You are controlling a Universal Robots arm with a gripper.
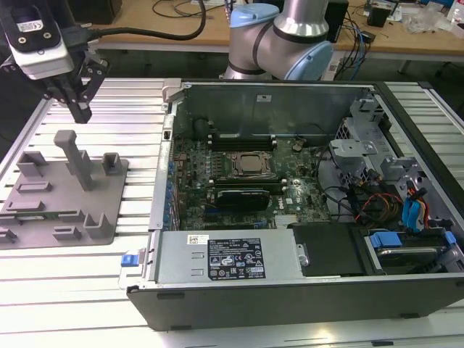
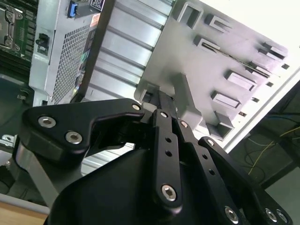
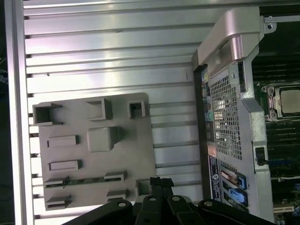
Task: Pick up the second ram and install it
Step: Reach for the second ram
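The second ram (image 3: 85, 179) looks like a thin dark strip standing on edge between small holders of a grey fixture plate (image 3: 122, 154). In the exterior view the same strip (image 1: 43, 215) shows only as a faint line near the plate's (image 1: 109, 210) front. My gripper (image 1: 80, 113) hangs high near the plate's edge, on the side toward the case, well clear of the ram. Its fingers (image 3: 158, 181) meet at the tips, shut with nothing between them, as also seen on the gripper (image 2: 158, 96) in the second wrist view.
An open computer case (image 1: 406, 94) lies at the exterior view's right, with the motherboard (image 1: 239, 196), the processor (image 1: 250, 165) and black socket rails (image 1: 239, 138) inside. A power supply (image 1: 225, 257) fills its front. The fixture and case rest on a ribbed aluminium table (image 1: 138, 109).
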